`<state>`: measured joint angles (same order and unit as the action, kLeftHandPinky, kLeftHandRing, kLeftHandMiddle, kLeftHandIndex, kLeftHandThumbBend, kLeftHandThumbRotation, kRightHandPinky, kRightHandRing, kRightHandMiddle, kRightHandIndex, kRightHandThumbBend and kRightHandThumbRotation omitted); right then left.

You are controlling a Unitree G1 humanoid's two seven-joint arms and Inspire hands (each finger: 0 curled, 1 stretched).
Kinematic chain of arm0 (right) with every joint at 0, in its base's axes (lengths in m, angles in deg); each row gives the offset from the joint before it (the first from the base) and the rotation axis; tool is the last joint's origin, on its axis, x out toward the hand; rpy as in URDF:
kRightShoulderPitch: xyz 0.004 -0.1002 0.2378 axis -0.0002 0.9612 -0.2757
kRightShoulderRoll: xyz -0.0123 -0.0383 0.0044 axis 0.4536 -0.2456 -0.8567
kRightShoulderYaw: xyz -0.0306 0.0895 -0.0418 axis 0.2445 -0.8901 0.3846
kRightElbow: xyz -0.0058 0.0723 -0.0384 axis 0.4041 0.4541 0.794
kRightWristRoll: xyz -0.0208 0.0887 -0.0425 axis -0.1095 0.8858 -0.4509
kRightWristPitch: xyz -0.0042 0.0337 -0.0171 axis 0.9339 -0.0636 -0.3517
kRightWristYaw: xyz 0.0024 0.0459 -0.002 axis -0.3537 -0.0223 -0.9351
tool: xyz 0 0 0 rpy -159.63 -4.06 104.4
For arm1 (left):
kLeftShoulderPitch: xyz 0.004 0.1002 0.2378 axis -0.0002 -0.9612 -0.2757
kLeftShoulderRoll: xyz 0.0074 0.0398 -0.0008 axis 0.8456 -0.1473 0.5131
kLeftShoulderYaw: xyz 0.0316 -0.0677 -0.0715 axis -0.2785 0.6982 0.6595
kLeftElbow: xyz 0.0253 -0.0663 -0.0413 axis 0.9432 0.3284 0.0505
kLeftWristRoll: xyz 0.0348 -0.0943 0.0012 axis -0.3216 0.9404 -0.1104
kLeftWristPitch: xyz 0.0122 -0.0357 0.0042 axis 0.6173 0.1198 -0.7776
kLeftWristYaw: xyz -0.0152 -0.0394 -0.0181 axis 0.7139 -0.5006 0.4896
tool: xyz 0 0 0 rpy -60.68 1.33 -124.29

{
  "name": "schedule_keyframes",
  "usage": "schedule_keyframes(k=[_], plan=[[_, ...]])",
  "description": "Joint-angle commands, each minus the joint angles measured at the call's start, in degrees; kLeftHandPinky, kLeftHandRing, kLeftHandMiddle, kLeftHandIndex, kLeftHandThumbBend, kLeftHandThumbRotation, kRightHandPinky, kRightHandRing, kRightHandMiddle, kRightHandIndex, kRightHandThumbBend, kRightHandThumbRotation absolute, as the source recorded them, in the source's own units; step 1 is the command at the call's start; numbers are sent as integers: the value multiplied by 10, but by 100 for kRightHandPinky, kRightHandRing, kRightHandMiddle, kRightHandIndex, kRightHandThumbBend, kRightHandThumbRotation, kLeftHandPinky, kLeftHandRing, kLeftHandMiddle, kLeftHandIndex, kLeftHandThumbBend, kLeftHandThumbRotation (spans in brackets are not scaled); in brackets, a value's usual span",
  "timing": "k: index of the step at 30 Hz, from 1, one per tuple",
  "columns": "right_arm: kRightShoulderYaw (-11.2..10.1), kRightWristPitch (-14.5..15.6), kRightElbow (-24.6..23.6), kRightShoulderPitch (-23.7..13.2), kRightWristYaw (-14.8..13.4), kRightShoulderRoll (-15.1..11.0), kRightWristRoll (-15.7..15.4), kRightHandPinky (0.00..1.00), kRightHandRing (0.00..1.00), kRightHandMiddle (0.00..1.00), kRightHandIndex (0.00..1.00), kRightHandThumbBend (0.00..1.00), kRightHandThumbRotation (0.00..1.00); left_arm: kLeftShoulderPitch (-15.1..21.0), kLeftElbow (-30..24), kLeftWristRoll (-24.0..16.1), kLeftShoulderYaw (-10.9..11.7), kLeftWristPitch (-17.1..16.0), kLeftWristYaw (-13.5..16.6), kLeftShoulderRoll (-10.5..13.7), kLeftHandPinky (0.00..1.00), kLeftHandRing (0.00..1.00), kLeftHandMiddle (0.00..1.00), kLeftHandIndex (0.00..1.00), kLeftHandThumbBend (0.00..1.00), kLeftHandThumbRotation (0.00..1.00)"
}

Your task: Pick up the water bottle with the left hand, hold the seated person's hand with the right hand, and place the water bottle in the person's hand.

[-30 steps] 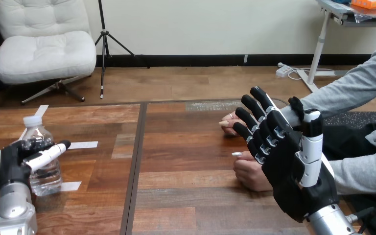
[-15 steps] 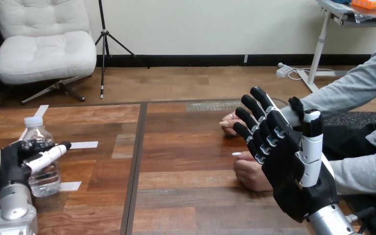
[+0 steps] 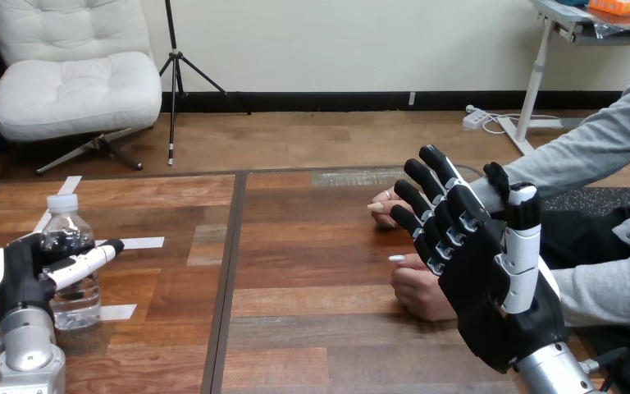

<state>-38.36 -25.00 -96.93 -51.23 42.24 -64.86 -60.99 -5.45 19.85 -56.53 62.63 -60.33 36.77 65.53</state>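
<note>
Water bottle shifted slightly toward 3 o'clock, upright at the 8 o'clock of the table, clasped by curled fingers and thumb of the left hand, right hand spread open at 4 o'clock, beside the person's hands

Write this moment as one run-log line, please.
left hand: curled round upright water bottle | right hand: fingers straight, raised in front of the person's hands | handover: not yet done
</note>
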Motion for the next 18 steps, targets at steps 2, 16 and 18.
schedule_keyframes(k=[2, 16, 18], plan=[[-4, -6, -21, -19, -1, 3, 5, 100, 100, 100, 100, 88, 100, 17, -23, -13, -9, -36, 14, 11, 37, 42, 47, 47, 74, 0], [-2, -7, -19, -20, -2, 2, 0, 100, 100, 100, 100, 89, 100, 12, -31, -19, -9, -62, 28, 8, 39, 44, 47, 47, 77, 0], [-2, -9, -17, -21, -1, 1, -2, 100, 100, 100, 100, 89, 100, 11, -36, -18, -8, -66, 29, 7, 39, 44, 47, 47, 78, 0]])
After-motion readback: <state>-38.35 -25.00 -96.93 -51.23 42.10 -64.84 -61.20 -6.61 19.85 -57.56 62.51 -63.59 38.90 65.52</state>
